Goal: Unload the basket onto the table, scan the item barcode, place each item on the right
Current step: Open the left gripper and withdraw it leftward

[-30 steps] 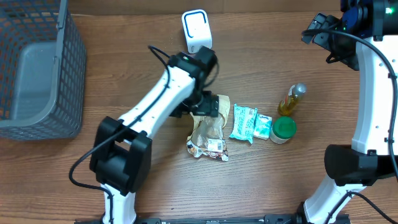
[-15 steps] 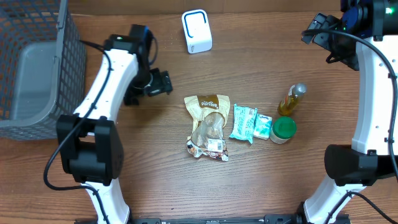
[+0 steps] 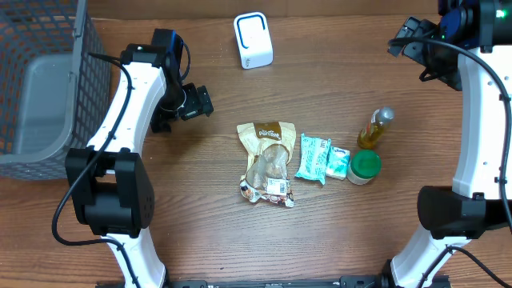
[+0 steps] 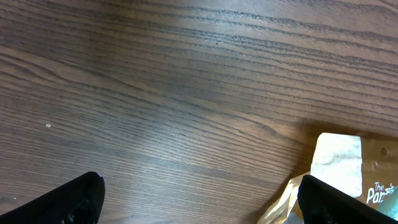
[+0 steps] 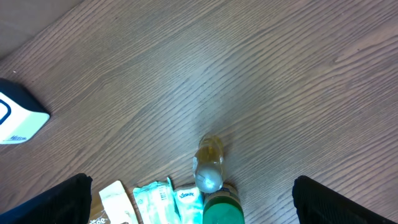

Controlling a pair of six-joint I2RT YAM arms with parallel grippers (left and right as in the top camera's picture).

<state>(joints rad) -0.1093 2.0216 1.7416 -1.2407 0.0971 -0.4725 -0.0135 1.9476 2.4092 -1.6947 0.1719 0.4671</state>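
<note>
A tan snack bag (image 3: 268, 158) lies flat on the wooden counter (image 3: 200, 216), a white label (image 3: 278, 186) at its near end. The white scanner (image 3: 253, 40) stands well beyond the bag's far end. Left of the bag and farther back, the left end effector (image 3: 202, 102) hovers with jaws wide apart, holding nothing. The right end effector (image 3: 402, 40) hangs far off to the bag's right and beyond it, equally wide open and empty. Tissue packets (image 3: 314, 158), a green-lidded jar (image 3: 365, 166) and a bottle (image 3: 376, 128) sit just right of the bag.

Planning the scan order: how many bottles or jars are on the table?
2. A yellow plastic bottle with a silver cap stands right of the teal packets; a round green-lidded jar sits just below it in the overhead view. None appears hidden.
</note>
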